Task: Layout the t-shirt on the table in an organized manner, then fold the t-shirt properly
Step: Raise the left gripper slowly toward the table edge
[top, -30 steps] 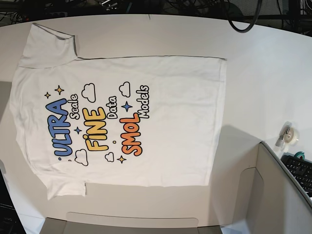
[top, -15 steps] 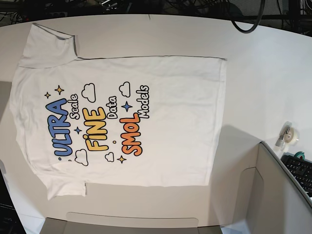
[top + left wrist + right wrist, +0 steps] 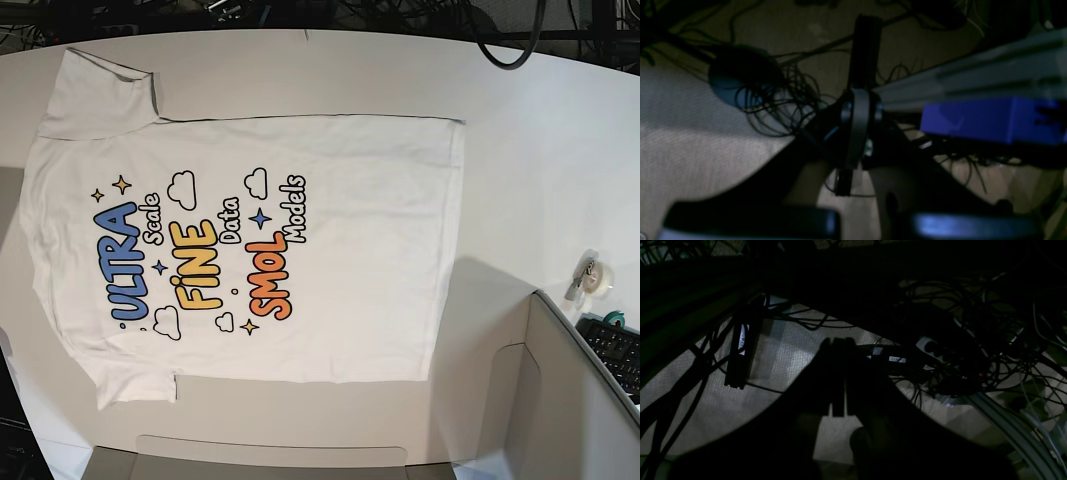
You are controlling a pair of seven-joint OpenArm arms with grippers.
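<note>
The white t-shirt [image 3: 330, 240] lies flat and print-up on the white table [image 3: 540, 130] in the base view. Its collar is toward the left and its hem toward the right, with both sleeves spread out. Neither gripper shows in the base view. In the left wrist view my left gripper [image 3: 857, 133] appears shut and empty, hanging over a dim floor with cables. In the right wrist view my right gripper [image 3: 838, 350] is a dark silhouette with its fingers together, shut and empty, also over the floor. The shirt does not show in either wrist view.
A small tape roll [image 3: 597, 277] sits on the table at the right, beside a grey panel [image 3: 570, 400] with a keyboard [image 3: 615, 355]. Cables [image 3: 510, 40] hang at the far edge. A blue box [image 3: 987, 120] and a power strip [image 3: 937, 351] are near the grippers.
</note>
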